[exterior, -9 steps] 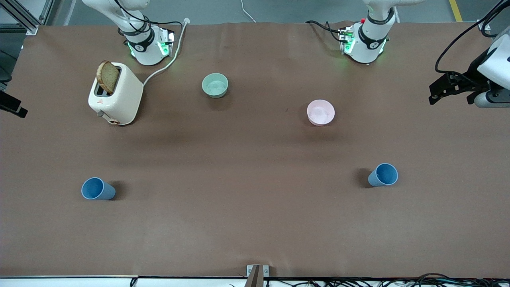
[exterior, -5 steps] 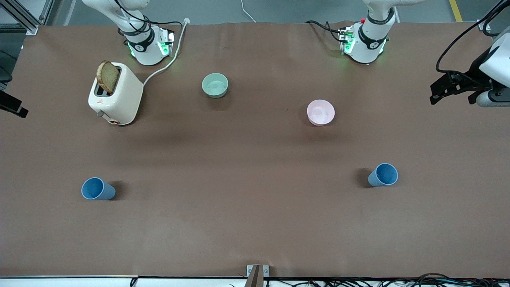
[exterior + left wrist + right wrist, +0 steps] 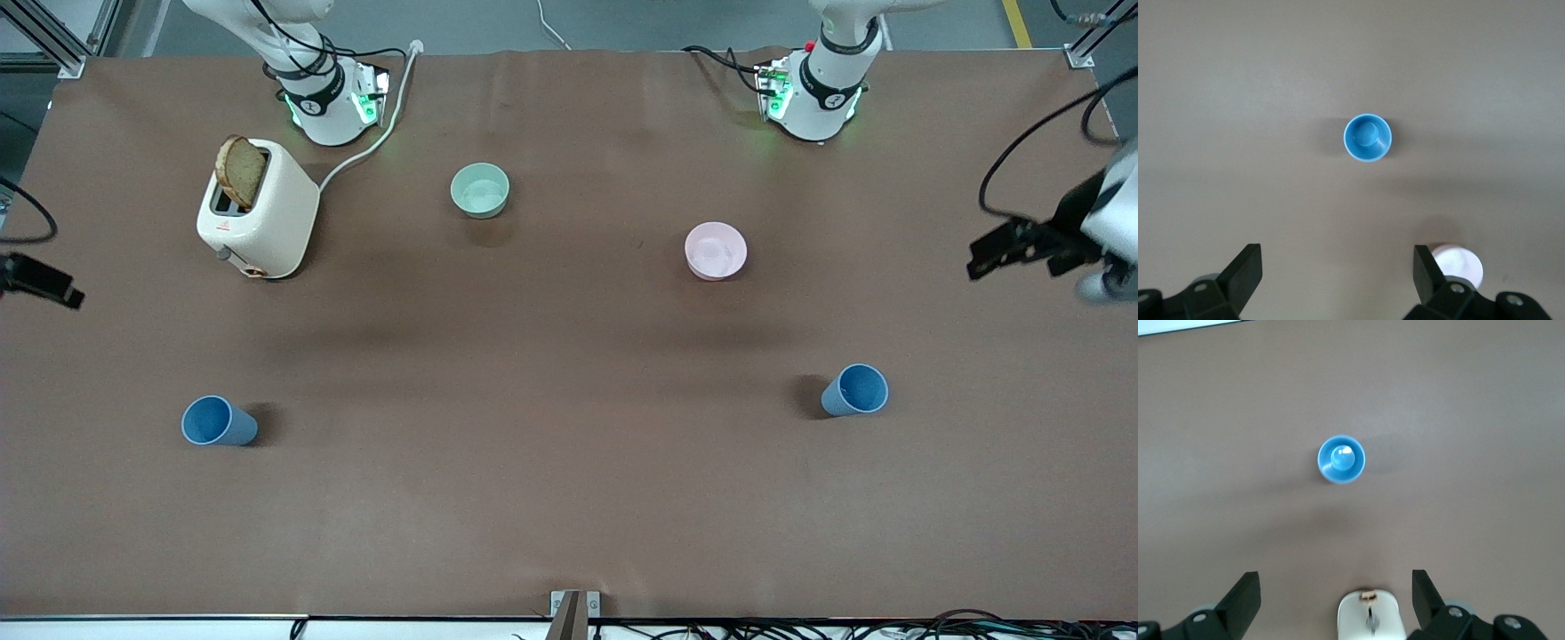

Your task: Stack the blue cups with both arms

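Two blue cups stand upright on the brown table. One blue cup (image 3: 219, 421) is toward the right arm's end and also shows in the right wrist view (image 3: 1341, 459). The other blue cup (image 3: 855, 390) is toward the left arm's end and shows in the left wrist view (image 3: 1367, 137). My left gripper (image 3: 1000, 244) hangs high over the table's edge at its own end, open and empty (image 3: 1337, 263). My right gripper (image 3: 53, 286) hangs high over the edge at the right arm's end, open and empty (image 3: 1335, 585). Both are well apart from the cups.
A cream toaster (image 3: 258, 209) with a bread slice stands near the right arm's base; its end shows in the right wrist view (image 3: 1371, 617). A pale green bowl (image 3: 480, 189) and a pink bowl (image 3: 716, 251) sit farther from the front camera than the cups.
Both grippers have shifted along the table's ends toward the cups' row. The cups, bowls and toaster have not moved.
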`<state>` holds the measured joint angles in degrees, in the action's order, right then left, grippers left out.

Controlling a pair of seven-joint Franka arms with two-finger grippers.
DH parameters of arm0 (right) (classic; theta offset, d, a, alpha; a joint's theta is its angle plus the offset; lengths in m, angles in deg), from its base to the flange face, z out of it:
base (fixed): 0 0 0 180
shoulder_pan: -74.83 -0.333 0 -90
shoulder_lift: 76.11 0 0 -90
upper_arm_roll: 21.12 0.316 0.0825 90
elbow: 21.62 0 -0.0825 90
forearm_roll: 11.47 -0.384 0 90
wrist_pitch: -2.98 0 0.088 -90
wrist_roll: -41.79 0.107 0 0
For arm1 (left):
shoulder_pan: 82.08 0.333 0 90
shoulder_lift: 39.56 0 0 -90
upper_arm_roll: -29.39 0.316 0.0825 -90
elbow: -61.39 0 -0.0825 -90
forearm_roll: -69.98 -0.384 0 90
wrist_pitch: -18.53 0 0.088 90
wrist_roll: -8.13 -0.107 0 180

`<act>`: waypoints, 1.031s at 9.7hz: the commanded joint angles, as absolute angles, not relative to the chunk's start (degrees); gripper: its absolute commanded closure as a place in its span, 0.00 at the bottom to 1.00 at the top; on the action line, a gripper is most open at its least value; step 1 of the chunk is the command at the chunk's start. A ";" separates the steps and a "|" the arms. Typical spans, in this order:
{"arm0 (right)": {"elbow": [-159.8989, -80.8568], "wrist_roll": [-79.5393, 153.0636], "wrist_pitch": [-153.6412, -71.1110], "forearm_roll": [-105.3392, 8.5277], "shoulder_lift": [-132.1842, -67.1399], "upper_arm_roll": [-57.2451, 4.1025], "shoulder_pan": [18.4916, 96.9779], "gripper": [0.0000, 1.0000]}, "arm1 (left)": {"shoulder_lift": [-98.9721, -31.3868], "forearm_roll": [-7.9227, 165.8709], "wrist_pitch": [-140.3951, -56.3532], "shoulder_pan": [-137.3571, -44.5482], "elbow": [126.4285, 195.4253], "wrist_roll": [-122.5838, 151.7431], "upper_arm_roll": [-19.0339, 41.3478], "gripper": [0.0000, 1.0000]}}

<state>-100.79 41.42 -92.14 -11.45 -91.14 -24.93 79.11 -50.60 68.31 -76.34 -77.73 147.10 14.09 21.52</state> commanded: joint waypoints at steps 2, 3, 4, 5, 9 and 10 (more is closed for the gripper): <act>-101.15 38.63 -100.52 -12.79 -100.17 -24.20 80.72 0.00 | -62.73 66.99 -83.93 -76.54 148.22 18.04 21.48 0.00; -102.81 37.85 -104.47 -12.79 -101.41 -24.20 80.81 0.00 | -64.59 66.99 -88.48 -76.28 150.14 19.45 21.48 0.00; -104.66 35.75 -109.03 -12.79 -102.90 -24.20 81.24 0.00 | -65.74 66.99 -94.35 -76.19 153.38 19.73 21.48 0.00; -107.11 34.86 -113.95 -12.79 -103.96 -24.20 81.51 0.00 | -66.97 66.99 -99.11 -76.36 156.20 19.73 21.48 0.00; -113.73 32.13 -125.07 -12.79 -108.61 -24.20 82.39 0.00 | -73.21 66.99 -103.02 -74.62 156.66 19.73 21.31 0.26; -113.90 32.13 -126.21 -12.79 -109.85 -24.11 82.22 0.00 | -73.66 67.08 -103.64 -74.69 157.10 19.73 21.31 0.32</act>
<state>-113.17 33.51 -124.70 -11.47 -109.05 -24.94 81.50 -72.11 67.93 -101.87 -75.13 156.07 19.18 21.54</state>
